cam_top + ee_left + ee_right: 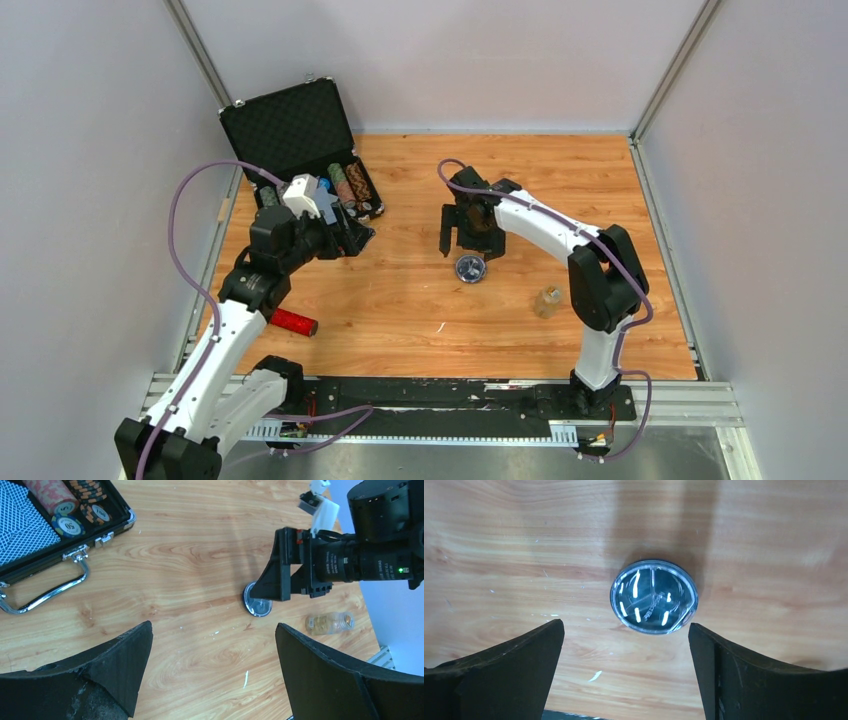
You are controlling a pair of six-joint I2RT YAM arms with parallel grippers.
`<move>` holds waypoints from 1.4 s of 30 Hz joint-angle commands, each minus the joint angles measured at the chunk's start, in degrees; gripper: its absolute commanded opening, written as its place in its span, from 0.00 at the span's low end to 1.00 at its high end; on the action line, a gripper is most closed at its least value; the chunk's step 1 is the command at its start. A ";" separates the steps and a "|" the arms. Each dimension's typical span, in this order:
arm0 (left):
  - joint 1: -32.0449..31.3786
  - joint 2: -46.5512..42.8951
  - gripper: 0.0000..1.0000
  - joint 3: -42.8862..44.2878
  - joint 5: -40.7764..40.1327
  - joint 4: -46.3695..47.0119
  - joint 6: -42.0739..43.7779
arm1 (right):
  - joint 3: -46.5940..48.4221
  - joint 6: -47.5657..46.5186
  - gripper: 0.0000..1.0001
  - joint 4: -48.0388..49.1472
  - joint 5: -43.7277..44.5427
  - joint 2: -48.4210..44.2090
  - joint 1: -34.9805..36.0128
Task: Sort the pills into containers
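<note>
The small round dish [470,268] lies on the wooden table; it is silvery-blue inside with dark dividers and reflects the lights. My right gripper [470,244] hangs open just above and behind it. In the right wrist view the dish [654,596] sits on the table beyond my open right gripper [625,625], not between the fingers. A small clear bottle [547,300] with yellowish pills stands right of the dish. My left gripper [350,236] is open and empty by the case's front edge. The left wrist view shows it [212,627] over bare wood, with the dish [257,606] and bottle [330,623] beyond.
An open black poker-chip case [300,150] with chip stacks stands at the back left; its handle [45,592] faces the table's middle. A red cylinder [293,322] lies near the left arm. A thin white sliver [440,326] lies on the wood. Grey walls enclose the table.
</note>
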 commanded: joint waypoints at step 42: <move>-0.59 7.91 1.00 -6.85 15.47 17.63 -0.11 | -3.87 5.21 0.62 10.50 -16.73 -4.57 -4.24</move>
